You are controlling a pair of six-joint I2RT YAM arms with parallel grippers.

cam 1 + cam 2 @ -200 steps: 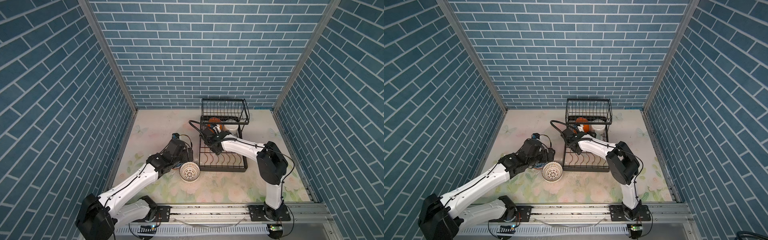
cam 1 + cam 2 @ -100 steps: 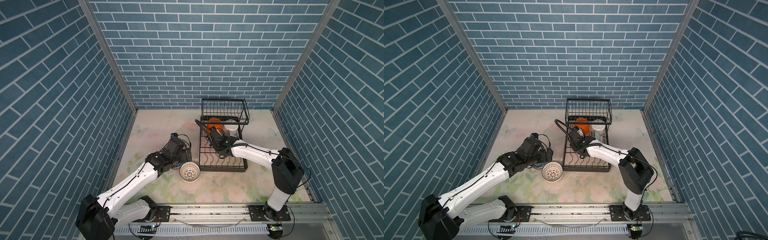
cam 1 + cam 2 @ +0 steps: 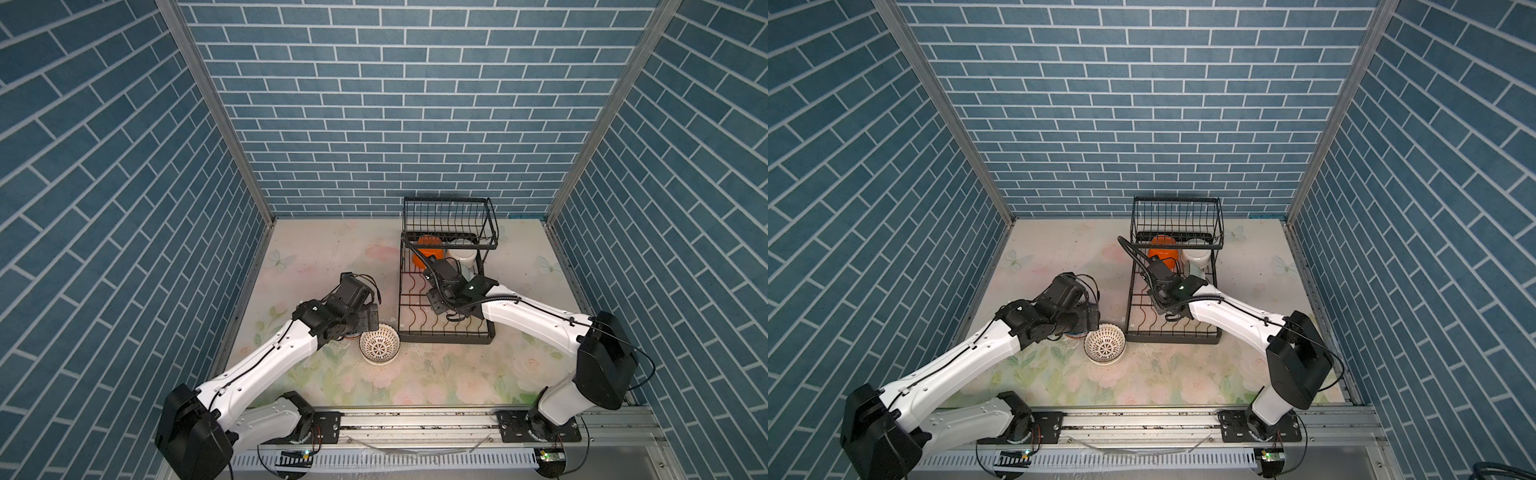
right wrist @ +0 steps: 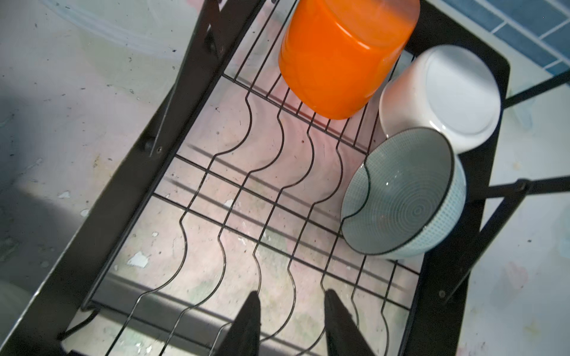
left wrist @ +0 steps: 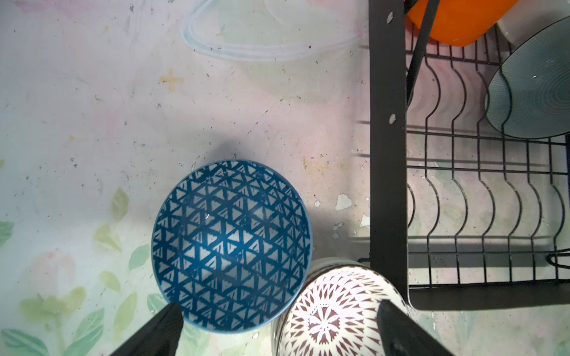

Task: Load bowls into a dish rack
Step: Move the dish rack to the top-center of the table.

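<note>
The left hand (image 5: 279,308) is spread wide above the blue-and-white bowl (image 5: 231,243) on the tabletop (image 5: 92,108), seemingly for a rim grasp. The right hand (image 4: 290,296) is held parted, empty, over the dish rack (image 4: 129,197) holding 3 bowls (image 4: 401,197).

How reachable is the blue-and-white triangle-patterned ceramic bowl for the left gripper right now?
Probably yes: the open left gripper hangs over the blue-and-white triangle-patterned bowl, nothing between. The red-brown patterned bowl close beside may crowd one finger.

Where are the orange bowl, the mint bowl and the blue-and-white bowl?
orange bowl (image 4: 336,58), right wrist view, on its outer side wall.
mint bowl (image 4: 401,200), right wrist view, on its ribbed inner surface.
blue-and-white bowl (image 5: 229,243), left wrist view, on its patterned inside bottom.
</note>
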